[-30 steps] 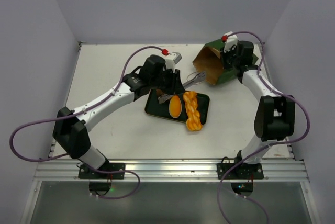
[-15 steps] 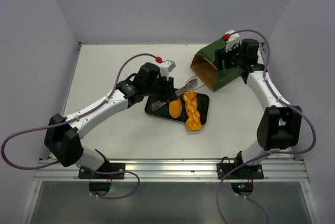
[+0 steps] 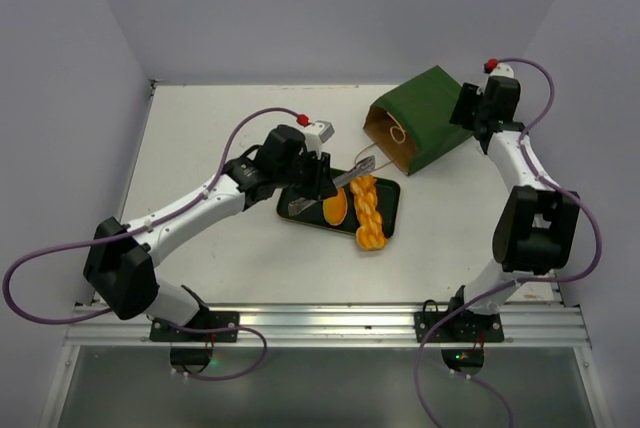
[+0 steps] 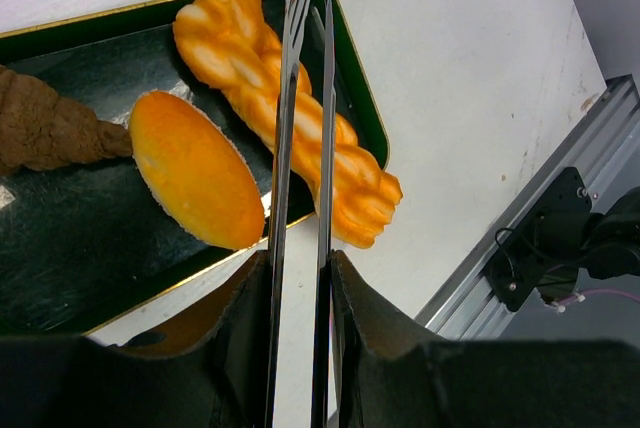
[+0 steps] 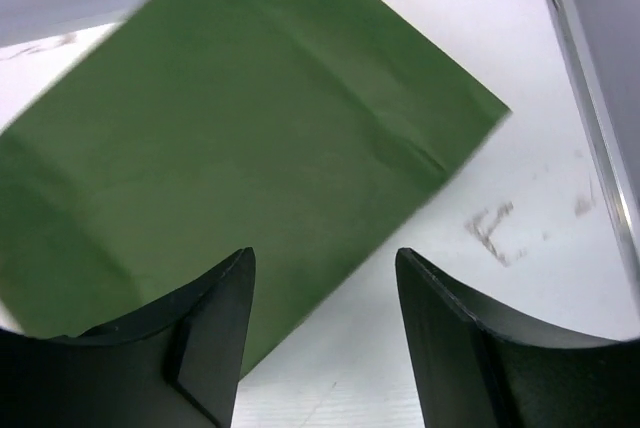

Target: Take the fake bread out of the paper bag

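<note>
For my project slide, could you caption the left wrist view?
Left hand holds metal tongs above a tray carrying a braided loaf, oval roll and brown pastry.

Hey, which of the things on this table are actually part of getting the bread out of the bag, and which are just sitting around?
Job: paper bag, braided loaf, oval roll, brown cone-shaped pastry, metal tongs, black tray.
Just there: purple cables, aluminium rail.
</note>
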Action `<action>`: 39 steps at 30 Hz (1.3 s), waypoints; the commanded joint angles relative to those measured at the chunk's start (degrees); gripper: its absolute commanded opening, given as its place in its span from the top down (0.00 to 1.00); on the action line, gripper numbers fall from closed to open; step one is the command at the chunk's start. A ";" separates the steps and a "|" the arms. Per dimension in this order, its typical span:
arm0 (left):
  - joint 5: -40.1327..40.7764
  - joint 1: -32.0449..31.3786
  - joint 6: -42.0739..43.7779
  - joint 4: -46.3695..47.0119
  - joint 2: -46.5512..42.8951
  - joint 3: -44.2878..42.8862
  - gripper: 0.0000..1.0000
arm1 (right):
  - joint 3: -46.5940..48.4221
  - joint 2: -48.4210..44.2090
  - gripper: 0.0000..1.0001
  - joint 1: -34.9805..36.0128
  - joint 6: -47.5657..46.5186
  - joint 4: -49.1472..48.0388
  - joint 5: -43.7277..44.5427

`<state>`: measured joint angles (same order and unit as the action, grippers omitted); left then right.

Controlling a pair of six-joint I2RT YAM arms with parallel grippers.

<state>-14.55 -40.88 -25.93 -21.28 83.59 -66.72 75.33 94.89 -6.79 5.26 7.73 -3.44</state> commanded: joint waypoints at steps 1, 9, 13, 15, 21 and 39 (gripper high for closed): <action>-0.22 0.63 0.01 3.35 -2.82 0.97 0.68 | 1.31 2.58 0.41 -0.86 14.06 -1.57 15.39; -0.75 0.98 -0.61 4.75 -3.61 2.73 0.68 | -0.45 2.93 0.49 -2.44 27.08 -3.68 17.33; -0.84 0.98 -1.05 4.75 -3.79 2.73 0.68 | 1.65 5.73 0.52 -3.41 31.38 -3.33 18.03; -0.92 0.98 -1.22 4.67 -3.96 2.73 0.68 | 2.36 7.14 0.53 -3.67 32.44 -2.54 18.03; -0.92 0.98 -2.01 4.75 -3.88 3.00 0.68 | 4.91 13.37 0.54 -6.31 37.10 -2.98 11.89; -0.48 0.98 -3.25 4.05 -4.23 3.35 0.68 | 0.78 15.05 0.52 -10.18 48.80 -17.31 0.28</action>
<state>-14.74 -40.25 -28.51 -20.23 81.54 -63.83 75.90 110.98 -16.49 51.03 -5.02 -1.56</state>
